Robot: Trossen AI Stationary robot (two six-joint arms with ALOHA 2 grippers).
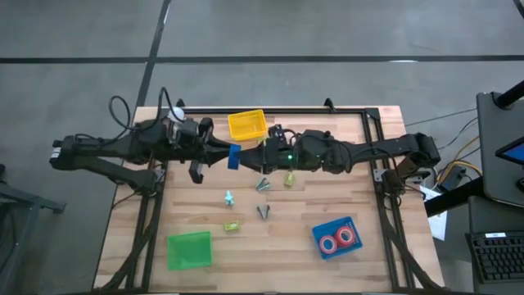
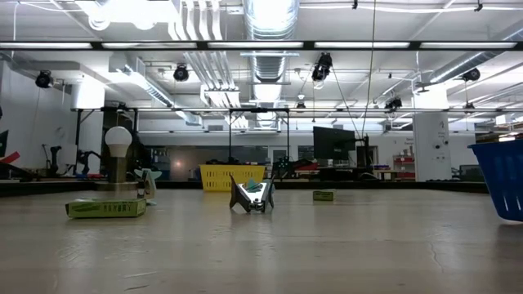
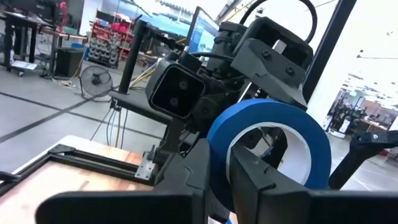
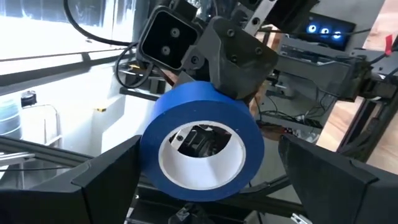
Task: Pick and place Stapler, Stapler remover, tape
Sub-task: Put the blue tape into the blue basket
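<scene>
A blue tape roll (image 1: 235, 156) with a white core is held in the air over the table's middle by my left gripper (image 1: 229, 156), which comes from the left. My right gripper (image 4: 221, 186) comes from the right. It is open, with one finger on either side of the roll (image 4: 202, 149), and I see no touch. Two red tape rolls (image 1: 337, 238) lie in a blue bin (image 1: 321, 251). Two staple removers (image 1: 262, 184) (image 1: 263, 211) and small staplers (image 1: 232, 225) (image 1: 289, 177) lie on the table. Neither gripper shows in the low view. My left gripper pinches the blue roll's wall (image 3: 217, 165) with one finger inside the centre hole and one outside. The fingers come level from the table's left. The roll is lifted clear of the table, and its hole (image 4: 199, 152) faces my right gripper.
A yellow bin (image 1: 247, 124) stands at the far middle and a green bin (image 1: 189, 250) at the near left. A small teal thing (image 1: 228, 197) lies between them. A black frame (image 1: 278, 111) runs along the far edge. A staple remover (image 2: 252, 198) shows in the low view.
</scene>
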